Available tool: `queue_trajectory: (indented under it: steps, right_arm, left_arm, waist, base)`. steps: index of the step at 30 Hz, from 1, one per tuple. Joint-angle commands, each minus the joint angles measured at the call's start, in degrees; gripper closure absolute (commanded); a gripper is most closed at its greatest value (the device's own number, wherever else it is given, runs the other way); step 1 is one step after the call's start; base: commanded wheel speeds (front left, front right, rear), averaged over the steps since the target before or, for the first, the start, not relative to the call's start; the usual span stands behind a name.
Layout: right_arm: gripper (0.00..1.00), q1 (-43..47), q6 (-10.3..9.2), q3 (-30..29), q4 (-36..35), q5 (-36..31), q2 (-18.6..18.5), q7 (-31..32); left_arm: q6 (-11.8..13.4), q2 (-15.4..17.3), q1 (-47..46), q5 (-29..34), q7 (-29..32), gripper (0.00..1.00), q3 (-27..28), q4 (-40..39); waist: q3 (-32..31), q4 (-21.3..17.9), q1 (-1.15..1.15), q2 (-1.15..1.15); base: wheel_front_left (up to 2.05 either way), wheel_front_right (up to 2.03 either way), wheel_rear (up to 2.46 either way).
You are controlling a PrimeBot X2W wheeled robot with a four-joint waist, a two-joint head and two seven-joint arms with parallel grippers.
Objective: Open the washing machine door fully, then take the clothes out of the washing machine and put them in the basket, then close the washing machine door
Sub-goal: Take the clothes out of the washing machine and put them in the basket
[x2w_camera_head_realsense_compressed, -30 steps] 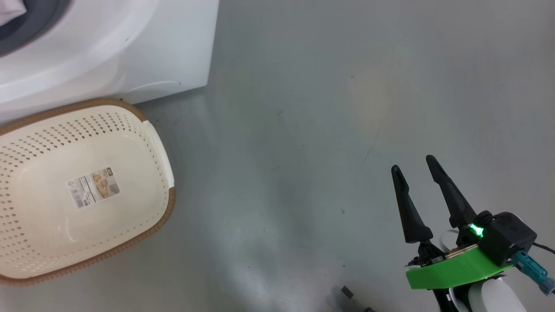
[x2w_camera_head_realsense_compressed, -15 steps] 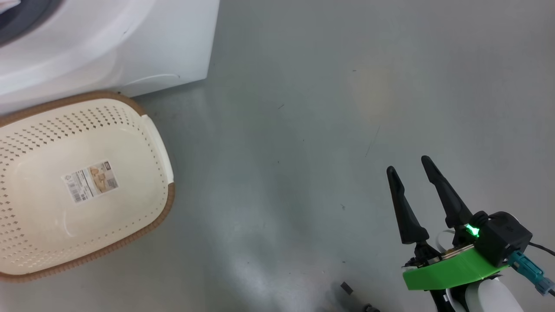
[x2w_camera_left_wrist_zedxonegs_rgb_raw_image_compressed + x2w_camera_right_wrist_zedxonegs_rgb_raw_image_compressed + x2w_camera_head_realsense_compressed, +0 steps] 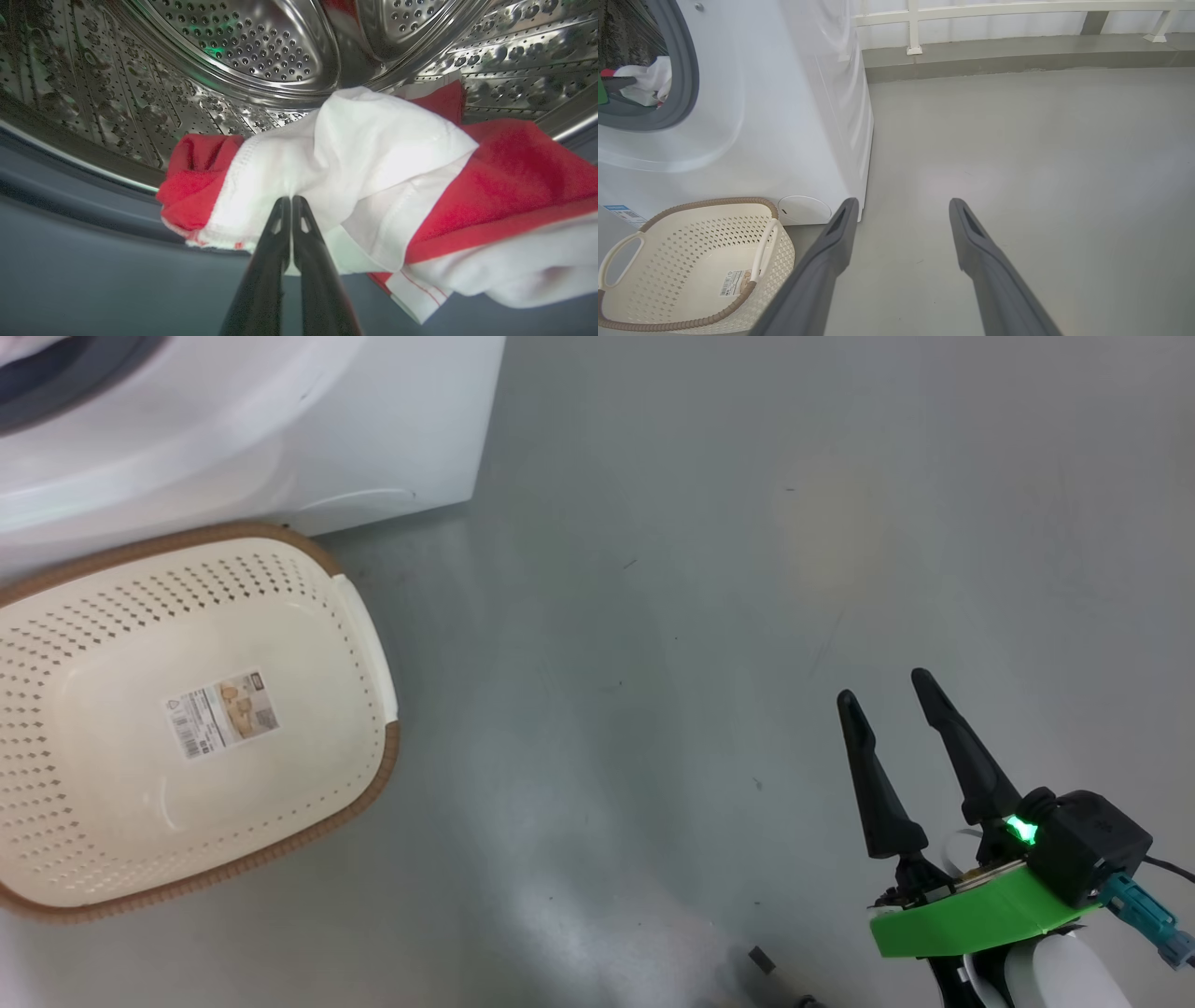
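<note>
Inside the perforated steel drum [image 3: 243, 42] of the washing machine [image 3: 373, 429] lie the clothes [image 3: 490, 186], red with white panels. My left gripper [image 3: 292, 201] is shut on a white fold of them at the drum's mouth. Through the grey rubber ring [image 3: 686, 70] the clothes [image 3: 649, 81] show again, with a dark finger [image 3: 619, 84] reaching in. The cream basket [image 3: 387, 756] stands on the floor against the washer's front, with nothing in it but a sticker. Its brown rim [image 3: 714, 201] is also seen from the right wrist. My right gripper [image 3: 882, 689] hangs open over bare floor, well to the basket's right. The washing machine door is out of view.
Grey floor [image 3: 700, 569] stretches to the right of the washer. A white railing [image 3: 1017, 9] on a low kerb bounds it at the far side. A small dark object [image 3: 761, 959] lies on the floor near my base.
The head camera has shifted, so the washer and basket now sit slightly further right in its view. My left gripper has gone from open to shut. The right gripper has stayed open and in place.
</note>
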Motion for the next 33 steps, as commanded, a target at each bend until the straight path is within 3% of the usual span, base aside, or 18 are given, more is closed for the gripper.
queue_trajectory:
  steps: [1, 13, 21, 33]
  right_arm:
    - [0.00, -0.8, 0.35, 0.9, -1.1, 0.5, -0.9, -0.4]
    - [0.00, -1.4, 0.35, 1.0, -0.7, 1.3, -0.9, -0.4]
    - [0.00, -1.8, 0.35, 0.6, -1.0, 1.7, -0.9, -0.4]
    - [0.00, -2.2, 0.35, 0.0, -1.3, 1.7, -0.9, -0.4]
  left_arm:
    - [-0.3, 2.6, 0.7, -0.3, -1.1, 1.00, 0.8, -1.6]
    - [-2.3, 2.9, 5.0, -4.5, -5.6, 1.00, 4.5, -9.1]
    - [-1.0, 3.5, 13.1, -4.7, -5.7, 1.00, 7.9, -23.2]
    - [-0.6, 1.2, 24.8, -5.8, -5.7, 1.00, 12.4, -41.3]
  waist:
    - [-0.1, 0.2, 0.00, 0.00]
    - [-0.6, 1.4, 0.00, 0.00]
    - [-0.6, 2.6, 0.00, 0.00]
    - [-1.0, 4.9, 0.00, 0.00]
  base:
    - [0.00, 0.00, 0.00]
    - [0.00, 0.00, 0.00]
    - [0.00, 0.00, 0.00]
    - [0.00, 0.00, 0.00]
